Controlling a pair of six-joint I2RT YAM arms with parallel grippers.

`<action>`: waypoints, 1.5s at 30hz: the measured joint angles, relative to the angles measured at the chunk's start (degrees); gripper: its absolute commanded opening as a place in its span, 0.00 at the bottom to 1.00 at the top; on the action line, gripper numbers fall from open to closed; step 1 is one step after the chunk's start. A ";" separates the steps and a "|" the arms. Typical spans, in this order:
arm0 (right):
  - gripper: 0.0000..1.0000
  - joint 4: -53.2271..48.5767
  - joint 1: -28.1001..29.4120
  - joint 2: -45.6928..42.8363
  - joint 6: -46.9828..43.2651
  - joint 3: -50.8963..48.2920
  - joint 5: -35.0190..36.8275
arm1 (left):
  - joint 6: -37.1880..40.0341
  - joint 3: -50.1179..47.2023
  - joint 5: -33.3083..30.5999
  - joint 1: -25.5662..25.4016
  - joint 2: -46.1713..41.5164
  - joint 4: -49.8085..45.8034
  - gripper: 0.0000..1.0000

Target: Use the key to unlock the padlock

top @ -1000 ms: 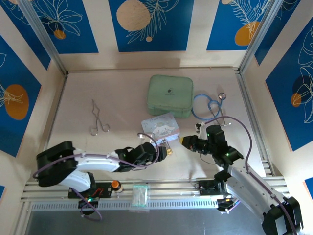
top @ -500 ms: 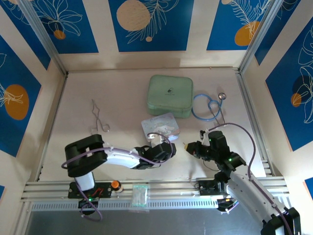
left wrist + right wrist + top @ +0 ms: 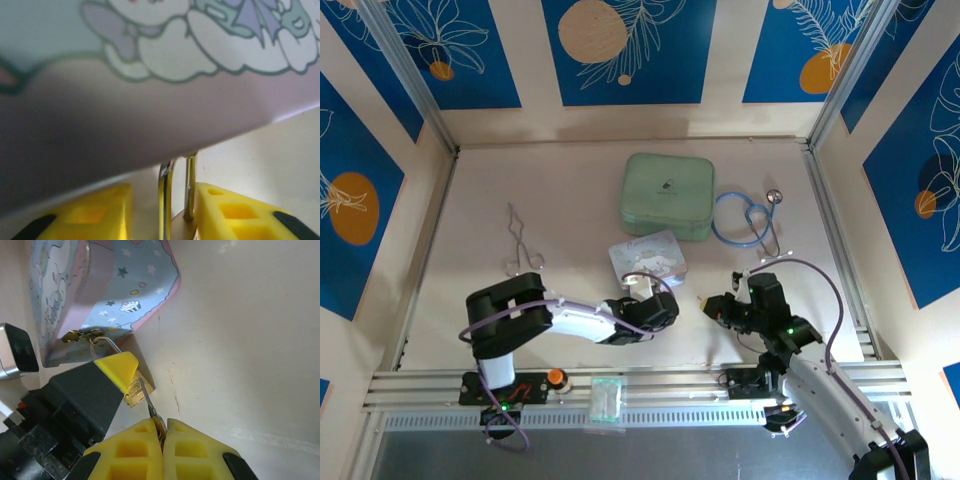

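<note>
right wrist: right gripper (image 3: 162,422) pinches key (image 3: 147,397) by padlock (image 3: 137,390) beside pastel tin (image 3: 125,290); left gripper (image 3: 162,192) spread around shackle (image 3: 190,185).

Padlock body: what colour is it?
The padlock is brass-gold; the right wrist view shows it best.

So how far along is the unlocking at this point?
Done: the right gripper is shut on the key, its tip at the padlock. In hand: the left gripper brackets the shackle, which is hooked through the clasp of the tin; a firm grip isn't clear. Left: inserting and turning the key, then freeing the shackle.
</note>
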 measured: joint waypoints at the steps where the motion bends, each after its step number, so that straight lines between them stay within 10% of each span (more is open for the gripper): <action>1: 0.00 0.11 0.00 0.00 0.33 -0.33 -0.13 | -0.04 0.39 -0.46 0.00 0.55 -0.20 0.20; 20: 0.00 19.61 5.64 0.17 23.96 -9.57 -5.46 | -11.93 -4.24 3.26 0.72 -2.91 5.81 0.04; 45: 0.00 40.54 7.91 23.61 30.49 -7.41 -12.94 | -26.23 -7.02 1.22 1.53 -6.25 11.13 0.00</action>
